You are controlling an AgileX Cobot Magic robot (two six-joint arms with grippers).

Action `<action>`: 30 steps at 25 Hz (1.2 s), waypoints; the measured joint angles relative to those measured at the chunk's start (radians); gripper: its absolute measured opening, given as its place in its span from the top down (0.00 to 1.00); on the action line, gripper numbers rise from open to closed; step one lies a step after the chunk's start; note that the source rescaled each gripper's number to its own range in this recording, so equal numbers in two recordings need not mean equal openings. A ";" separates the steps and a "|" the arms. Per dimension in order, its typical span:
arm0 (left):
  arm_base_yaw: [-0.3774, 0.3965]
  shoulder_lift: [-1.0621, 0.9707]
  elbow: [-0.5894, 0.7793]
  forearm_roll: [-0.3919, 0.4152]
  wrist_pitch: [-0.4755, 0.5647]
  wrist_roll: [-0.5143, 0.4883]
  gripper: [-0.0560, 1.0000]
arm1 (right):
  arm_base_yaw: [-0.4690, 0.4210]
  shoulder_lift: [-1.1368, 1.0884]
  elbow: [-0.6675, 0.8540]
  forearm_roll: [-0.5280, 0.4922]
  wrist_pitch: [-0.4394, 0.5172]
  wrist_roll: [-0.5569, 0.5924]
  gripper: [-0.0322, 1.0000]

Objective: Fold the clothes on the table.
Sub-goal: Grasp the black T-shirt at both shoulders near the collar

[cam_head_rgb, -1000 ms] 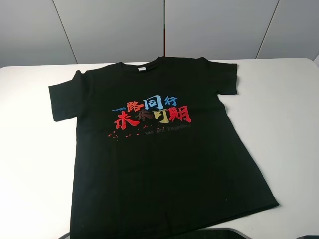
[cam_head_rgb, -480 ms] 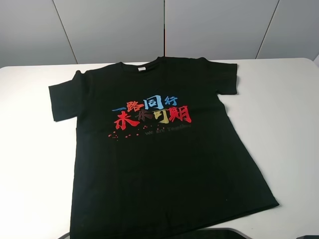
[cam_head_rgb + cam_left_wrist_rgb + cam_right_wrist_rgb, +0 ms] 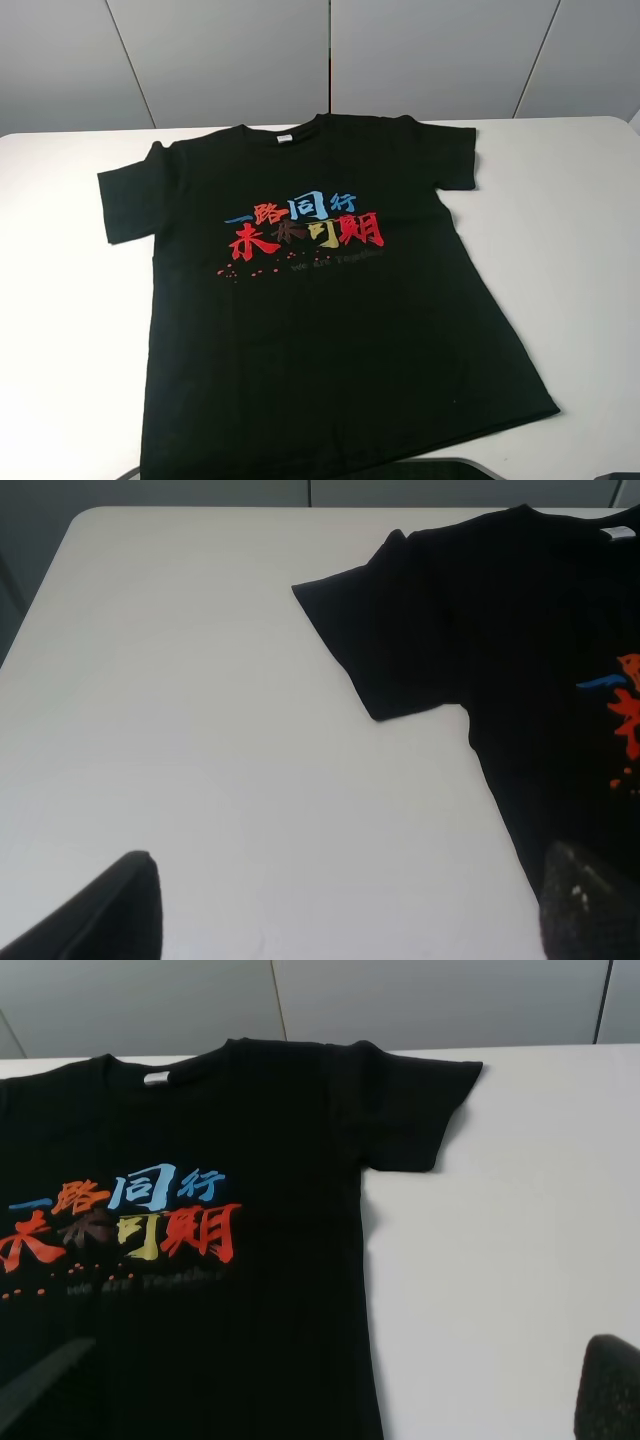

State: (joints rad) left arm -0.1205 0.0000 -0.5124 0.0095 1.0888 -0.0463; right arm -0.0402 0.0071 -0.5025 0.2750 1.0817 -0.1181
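Exterior high: black T-shirt [image 3: 330, 350] flat on smooth table [image 3: 580, 250]; left fingers [image 3: 110, 915], right fingers [image 3: 612, 1390] released.

Matt black cloth T-shirt [image 3: 330, 340] on smooth, faintly glossy white table [image 3: 570, 260].

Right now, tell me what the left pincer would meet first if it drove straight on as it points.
Most likely the bare table, beside the T-shirt's sleeve; the left pincer, jaws wide apart, holds nothing. Depth is unclear, so the sleeve's edge might come first.

The black T-shirt [image 3: 320, 330] lies flat, unfolded, print up, on the white table [image 3: 580, 230].
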 joint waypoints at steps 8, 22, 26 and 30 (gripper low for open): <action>0.000 0.042 -0.043 0.019 0.010 0.004 0.01 | 0.000 0.095 -0.097 -0.012 0.026 0.046 0.00; 0.000 0.766 -0.362 -0.214 -0.110 0.550 0.01 | 0.048 0.899 -0.562 -0.025 -0.009 -0.196 0.00; 0.000 0.974 -0.512 -0.287 -0.084 0.688 0.01 | 0.050 1.138 -0.707 0.011 0.035 -0.359 0.00; -0.035 1.135 -0.581 -0.276 -0.060 0.745 0.01 | 0.050 1.315 -0.775 0.036 0.067 -0.429 0.00</action>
State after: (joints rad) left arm -0.1560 1.1353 -1.0938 -0.2664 1.0290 0.6988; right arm 0.0100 1.3223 -1.2770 0.3113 1.1492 -0.5467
